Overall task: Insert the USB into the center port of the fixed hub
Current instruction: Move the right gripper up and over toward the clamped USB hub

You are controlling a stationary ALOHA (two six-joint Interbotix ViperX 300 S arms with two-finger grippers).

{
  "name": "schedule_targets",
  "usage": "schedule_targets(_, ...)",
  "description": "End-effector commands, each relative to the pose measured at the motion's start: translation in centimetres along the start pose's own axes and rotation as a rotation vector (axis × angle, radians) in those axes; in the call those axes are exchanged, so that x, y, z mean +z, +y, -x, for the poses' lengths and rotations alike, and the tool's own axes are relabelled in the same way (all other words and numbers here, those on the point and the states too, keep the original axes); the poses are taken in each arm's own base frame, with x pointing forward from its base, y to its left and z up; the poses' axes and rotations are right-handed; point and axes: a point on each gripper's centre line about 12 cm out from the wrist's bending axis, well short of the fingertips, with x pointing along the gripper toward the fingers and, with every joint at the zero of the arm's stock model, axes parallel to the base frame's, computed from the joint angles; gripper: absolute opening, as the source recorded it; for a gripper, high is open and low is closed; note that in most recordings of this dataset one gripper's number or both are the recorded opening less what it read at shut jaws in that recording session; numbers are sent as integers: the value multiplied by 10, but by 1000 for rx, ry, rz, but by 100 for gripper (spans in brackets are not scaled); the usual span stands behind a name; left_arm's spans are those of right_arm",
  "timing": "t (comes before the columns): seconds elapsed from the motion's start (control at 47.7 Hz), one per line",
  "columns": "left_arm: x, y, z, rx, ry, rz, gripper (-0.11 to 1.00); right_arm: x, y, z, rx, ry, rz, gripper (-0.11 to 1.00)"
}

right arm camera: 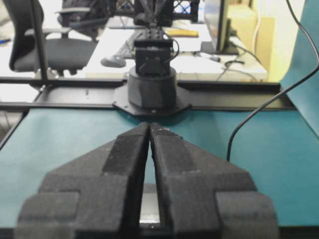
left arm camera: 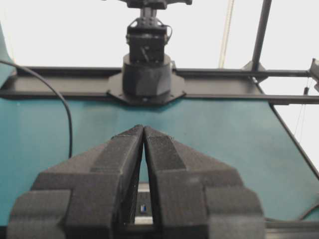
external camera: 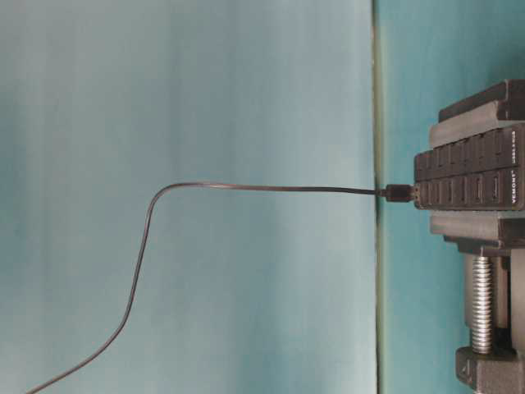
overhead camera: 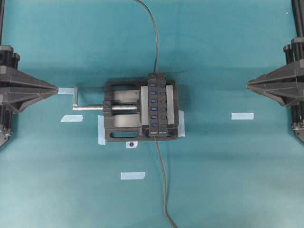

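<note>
The fixed hub [overhead camera: 159,105] is a narrow black bar clamped upright in the middle of the table. It also shows in the table-level view [external camera: 467,176]. Its row of blue slots all look empty, and the center port [overhead camera: 154,109] is the middle one. A dark grey cable [overhead camera: 163,180] runs from the bottom edge up to the hub's near end. The USB plug on it does not stand out from the black vise. My left gripper [overhead camera: 56,89] [left arm camera: 144,128] is shut and empty, far left of the hub. My right gripper [overhead camera: 248,84] [right arm camera: 150,125] is shut and empty, far right.
A black vise [overhead camera: 118,111] with a silver screw [overhead camera: 90,108] holds the hub. A second thin grey cable [overhead camera: 156,42] [external camera: 246,188] leaves the hub's far end through a small black plug [external camera: 398,194]. Blue tape strips [overhead camera: 242,116] [overhead camera: 132,175] [overhead camera: 71,118] lie on the teal cloth.
</note>
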Motion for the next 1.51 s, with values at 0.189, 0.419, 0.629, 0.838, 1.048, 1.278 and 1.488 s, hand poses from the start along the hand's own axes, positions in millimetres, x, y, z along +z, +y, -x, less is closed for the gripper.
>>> schedule_targets(0.189,0,0,-7,1,29,43,0,-26,-3,1,-30,127,-157,4)
schedule_targets(0.419,-5,0,-10,3,72,48,0,-33,-5,1,-53,223,-232,-1)
schedule_targets(0.629,-11,-1,-13,-2,195,47,0,-30,-10,-3,-83,288,-238,-1)
schedule_targets(0.838,-16,-1,-12,1,269,47,0,-32,-17,-13,-125,436,-242,-1)
schedule_targets(1.048,-16,-2,-12,0,275,48,0,-39,-23,-26,-152,542,-228,-1)
schedule_targets(1.278,-20,-2,-12,0,293,50,0,-46,-32,-40,-180,592,-206,-1)
schedule_targets(1.488,-24,-2,-14,1,319,50,0,-54,-40,-52,-201,630,-185,-1)
